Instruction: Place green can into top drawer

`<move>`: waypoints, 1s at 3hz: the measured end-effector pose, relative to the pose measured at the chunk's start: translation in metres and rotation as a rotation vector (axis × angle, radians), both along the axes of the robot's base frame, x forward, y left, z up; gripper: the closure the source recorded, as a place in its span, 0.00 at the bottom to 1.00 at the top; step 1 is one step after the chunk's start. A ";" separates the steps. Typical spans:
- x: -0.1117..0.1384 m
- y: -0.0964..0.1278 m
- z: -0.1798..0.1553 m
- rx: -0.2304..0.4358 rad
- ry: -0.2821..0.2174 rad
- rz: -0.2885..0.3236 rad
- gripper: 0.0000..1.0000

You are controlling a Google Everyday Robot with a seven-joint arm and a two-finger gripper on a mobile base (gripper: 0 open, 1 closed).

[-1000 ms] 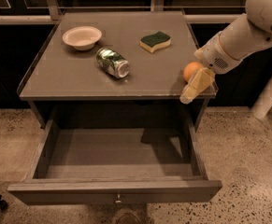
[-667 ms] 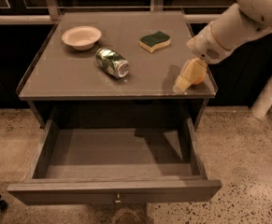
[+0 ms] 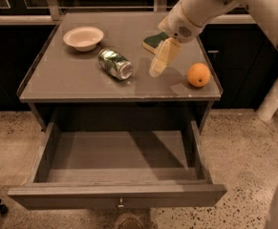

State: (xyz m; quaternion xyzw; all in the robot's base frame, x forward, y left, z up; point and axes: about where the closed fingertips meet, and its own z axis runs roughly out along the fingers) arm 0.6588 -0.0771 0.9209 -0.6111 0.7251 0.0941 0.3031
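Observation:
The green can (image 3: 115, 63) lies on its side on the grey table top (image 3: 71, 82), left of centre, silver end toward the front right. My gripper (image 3: 156, 71) hangs over the table just right of the can, a short gap away, with nothing in it. The top drawer (image 3: 117, 194) is pulled out below the table, empty inside, with a small metal knob (image 3: 121, 204) on its front panel.
A white bowl (image 3: 83, 37) sits at the back left. A green-topped sponge (image 3: 154, 41) lies behind the gripper, partly hidden by the arm. An orange (image 3: 198, 75) rests near the table's right front edge. Speckled floor surrounds the table.
My gripper has moved left from above the orange toward the can. The orange is now uncovered to its right. The can has not moved.

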 end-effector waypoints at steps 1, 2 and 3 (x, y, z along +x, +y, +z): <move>0.006 0.036 -0.020 0.020 0.081 0.064 0.00; 0.007 0.071 -0.045 0.037 0.175 0.127 0.00; 0.004 0.101 -0.063 0.040 0.231 0.177 0.00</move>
